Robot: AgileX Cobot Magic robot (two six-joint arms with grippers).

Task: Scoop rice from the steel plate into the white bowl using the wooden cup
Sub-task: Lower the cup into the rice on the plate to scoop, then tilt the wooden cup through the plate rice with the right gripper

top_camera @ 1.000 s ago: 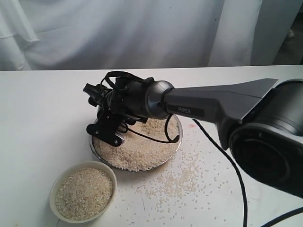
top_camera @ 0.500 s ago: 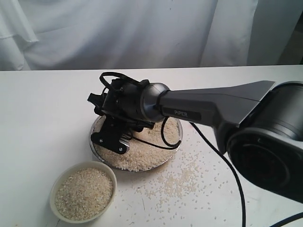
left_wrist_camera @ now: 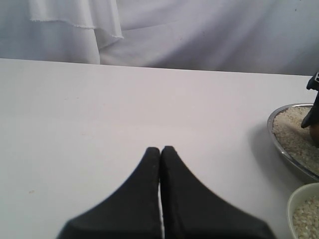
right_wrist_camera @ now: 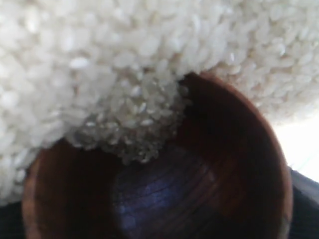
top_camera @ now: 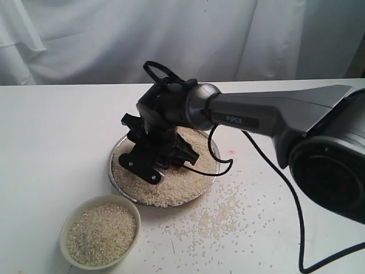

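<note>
The steel plate point(top_camera: 113, 181) holds a heap of rice point(top_camera: 174, 187). My right gripper point(top_camera: 155, 161) reaches across from the right and is pressed down into that heap, shut on the wooden cup. The exterior view hides the cup behind the fingers. In the right wrist view the cup point(right_wrist_camera: 239, 164) lies tipped with its dark mouth against the rice point(right_wrist_camera: 99, 59), and grains spill over its rim. The white bowl point(top_camera: 102, 197) stands in front of the plate, filled with rice point(top_camera: 101, 233). My left gripper point(left_wrist_camera: 160, 149) is shut and empty above bare table.
Loose grains point(top_camera: 219, 220) are scattered on the white table to the right of the plate. The right arm's black cable point(top_camera: 274, 188) trails across there. White curtains hang behind the table. In the left wrist view the plate rim point(left_wrist_camera: 273, 135) and bowl rim point(left_wrist_camera: 291, 204) show.
The right gripper has shifted right over the plate, turned at the wrist and dipped lower into the rice. The bowl and plate have stayed put.
</note>
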